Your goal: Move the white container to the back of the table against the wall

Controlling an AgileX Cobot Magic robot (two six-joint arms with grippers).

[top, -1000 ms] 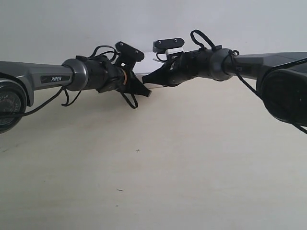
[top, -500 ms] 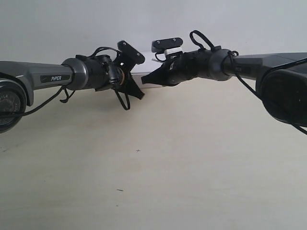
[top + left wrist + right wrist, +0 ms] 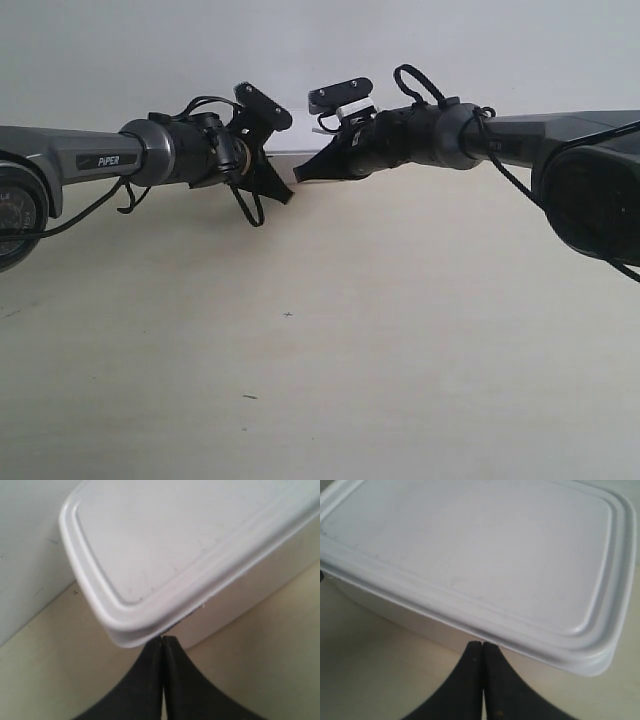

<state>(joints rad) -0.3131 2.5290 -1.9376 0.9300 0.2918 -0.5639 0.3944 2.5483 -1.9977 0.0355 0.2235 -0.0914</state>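
Note:
The white container (image 3: 190, 545) has a flat rimmed lid and stands on the table (image 3: 55, 675) close to the wall (image 3: 25, 550). My left gripper (image 3: 163, 639) is shut, its tips touching a rounded corner just under the lid rim. My right gripper (image 3: 483, 644) is shut too, with its tips against the long side of the white container (image 3: 480, 550) below the rim. In the exterior view both arms meet at the table's back, and only a sliver of the white container (image 3: 288, 158) shows behind the grippers (image 3: 283, 193) (image 3: 299, 176).
The pale table (image 3: 320, 340) stretches wide in front of both arms, with a few tiny dark specks (image 3: 288, 314). The plain wall (image 3: 320, 50) closes off the back. A large dark arm housing (image 3: 590, 200) fills the exterior view's right edge.
My left gripper has shifted a little farther back and leftward in the exterior view. The visible sliver of the container still sits about where it did.

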